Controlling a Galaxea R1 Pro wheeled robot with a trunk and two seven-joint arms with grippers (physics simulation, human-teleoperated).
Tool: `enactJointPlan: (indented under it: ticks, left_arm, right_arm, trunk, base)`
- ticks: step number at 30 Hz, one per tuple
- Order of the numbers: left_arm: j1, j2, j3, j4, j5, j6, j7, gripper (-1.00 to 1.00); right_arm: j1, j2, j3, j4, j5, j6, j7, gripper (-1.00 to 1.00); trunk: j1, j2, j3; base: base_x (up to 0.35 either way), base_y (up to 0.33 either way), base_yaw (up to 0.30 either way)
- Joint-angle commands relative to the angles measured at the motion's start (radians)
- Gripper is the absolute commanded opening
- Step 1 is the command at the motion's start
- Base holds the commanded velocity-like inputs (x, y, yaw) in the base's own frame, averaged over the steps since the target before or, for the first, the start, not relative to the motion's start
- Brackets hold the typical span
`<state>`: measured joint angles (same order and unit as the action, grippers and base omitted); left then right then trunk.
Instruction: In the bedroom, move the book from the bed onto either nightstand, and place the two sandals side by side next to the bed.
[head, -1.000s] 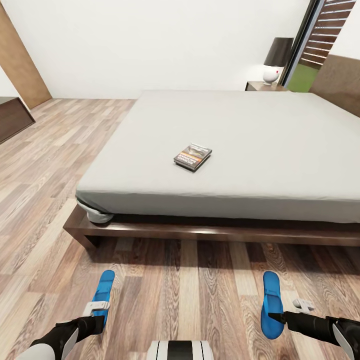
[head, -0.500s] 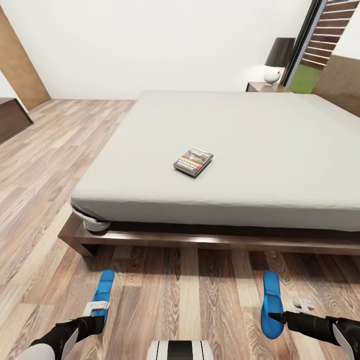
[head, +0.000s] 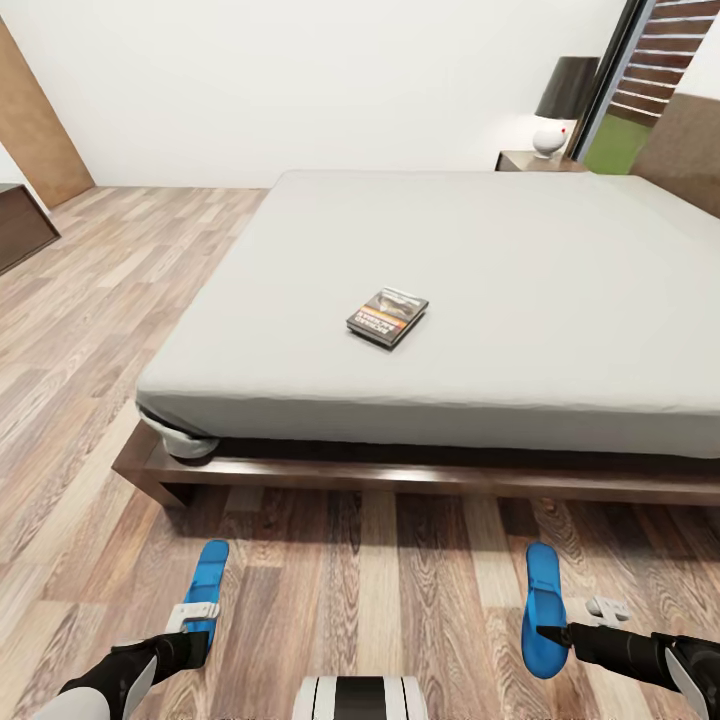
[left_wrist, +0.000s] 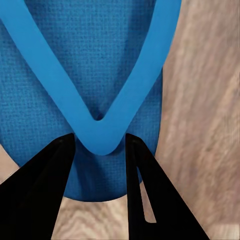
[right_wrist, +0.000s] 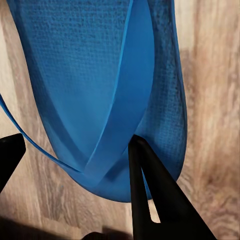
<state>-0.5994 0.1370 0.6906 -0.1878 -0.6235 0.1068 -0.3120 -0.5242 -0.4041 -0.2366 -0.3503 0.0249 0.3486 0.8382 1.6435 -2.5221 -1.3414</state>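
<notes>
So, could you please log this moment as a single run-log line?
left gripper: shut on left sandal | right gripper: shut on right sandal | book: on bed | sandals: apart, facing away from bed

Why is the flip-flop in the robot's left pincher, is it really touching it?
Touching. In the left wrist view both black fingers press against the strap of the blue flip-flop, where its two bands meet.

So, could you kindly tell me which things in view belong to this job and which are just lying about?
Job:
- book on the bed
- left sandal, held by the left tool
- right sandal, held by the right tool
- nightstand

Lying about:
- lamp on the nightstand
- dark cabinet at the far left
</notes>
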Motion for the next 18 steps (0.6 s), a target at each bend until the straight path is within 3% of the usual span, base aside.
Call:
enactJointPlan:
  ticks: [1, 8, 11, 12, 14, 18]
  left_arm:
    - [0.0, -0.001, 0.009, -0.002, -0.004, 0.007, -0.007, -1.0]
    - [0.0, -0.001, 0.009, -0.002, -0.004, 0.007, -0.007, -1.0]
    - [0.0, -0.001, 0.009, -0.002, -0.004, 0.007, -0.007, -1.0]
    - [0.0, -0.001, 0.009, -0.002, -0.004, 0.006, -0.007, -1.0]
    - [0.0, -0.001, 0.009, -0.002, -0.004, 0.006, -0.007, -1.0]
    - [0.0, -0.001, 0.01, -0.002, -0.004, 0.006, -0.007, -1.0]
  right_arm:
    - [-0.001, 0.001, -0.009, -0.001, 0.0, 0.012, 0.009, -1.0]
    - [-0.001, 0.0, -0.009, -0.006, -0.003, 0.012, 0.024, -1.0]
    - [0.0, -0.002, -0.01, -0.007, -0.003, 0.012, 0.204, -1.0]
    - [-0.001, -0.003, -0.01, -0.007, -0.002, 0.012, 0.314, -1.0]
    - [-0.001, -0.003, -0.01, -0.007, -0.002, 0.012, 0.36, -1.0]
    - [-0.001, -0.003, -0.01, -0.007, -0.002, 0.012, 0.388, -1.0]
  trunk:
    - [0.0, -0.001, -0.005]
    - [0.003, -0.002, -0.032]
    - [0.005, -0.003, -0.043]
    - [0.005, -0.003, -0.047]
    - [0.006, -0.004, -0.055]
    - [0.007, -0.004, -0.067]
  base:
    - [0.0, 0.0, 0.0]
    - [0.0, 0.0, 0.0]
    - [0.0, 0.0, 0.0]
    - [0.0, 0.0, 0.0]
    - [0.0, 0.0, 0.0]
    - [0.0, 0.0, 0.0]
